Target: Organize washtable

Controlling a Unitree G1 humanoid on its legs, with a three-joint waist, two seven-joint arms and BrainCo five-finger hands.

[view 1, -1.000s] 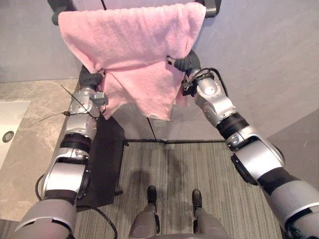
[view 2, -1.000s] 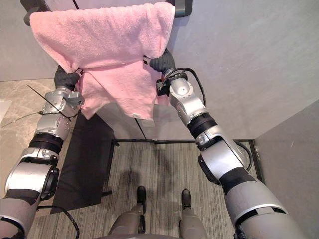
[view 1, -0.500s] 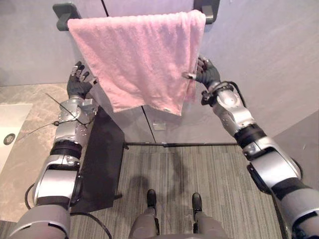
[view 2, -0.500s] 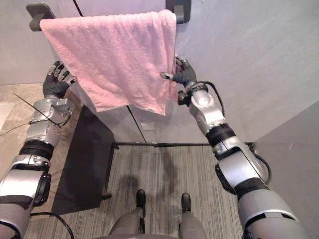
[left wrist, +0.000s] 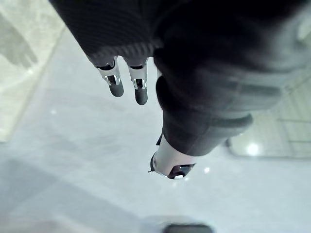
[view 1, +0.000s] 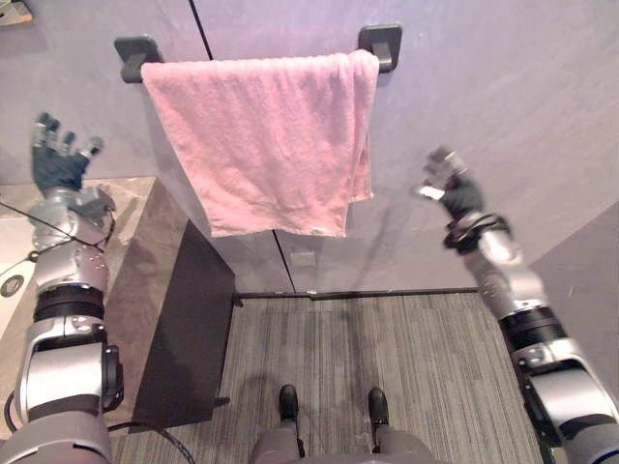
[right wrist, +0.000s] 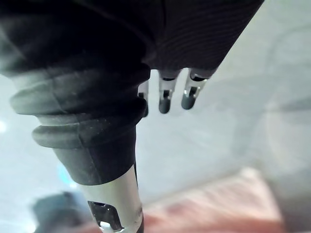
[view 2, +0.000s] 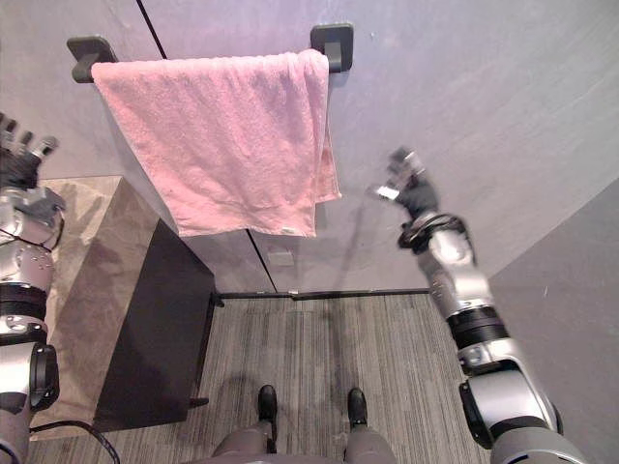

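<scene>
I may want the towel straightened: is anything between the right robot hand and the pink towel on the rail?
Nothing visible. The right robot hand is open in air beside the pink towel, with bare wall behind the gap. The towel hangs over the rail; the left robot hand, also open, is to its other side.

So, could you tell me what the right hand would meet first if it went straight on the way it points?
Probably the grey wall, just beside the pink towel; the right hand points there with open fingers, though depth is unclear.
</scene>
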